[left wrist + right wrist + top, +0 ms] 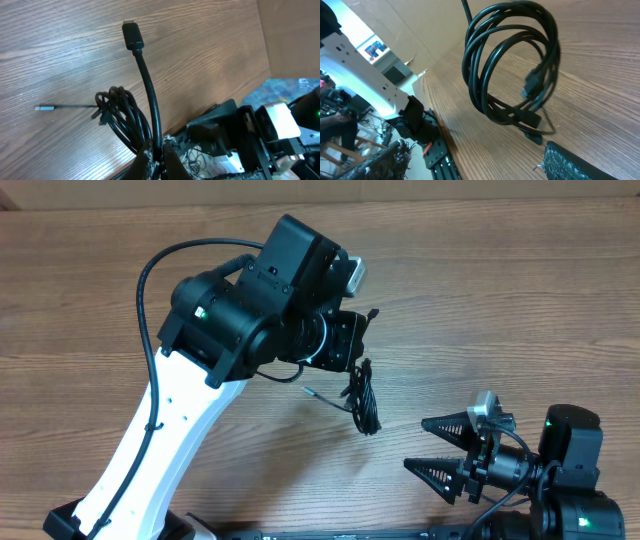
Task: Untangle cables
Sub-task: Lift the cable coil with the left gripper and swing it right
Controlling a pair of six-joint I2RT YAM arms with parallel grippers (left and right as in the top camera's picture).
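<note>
Reaching in from the lower left, the white left arm (150, 440) bends over mid-table. The left gripper (156, 162) is pinched tight on the cables (362, 395), whose looped bundle hangs below it over the wooden table (500, 300). One thin strand runs left to a silver plug tip (306, 391). At lower right, the right gripper (440, 450) sits low with its fingers spread wide, near the bundle but not touching it.
</note>
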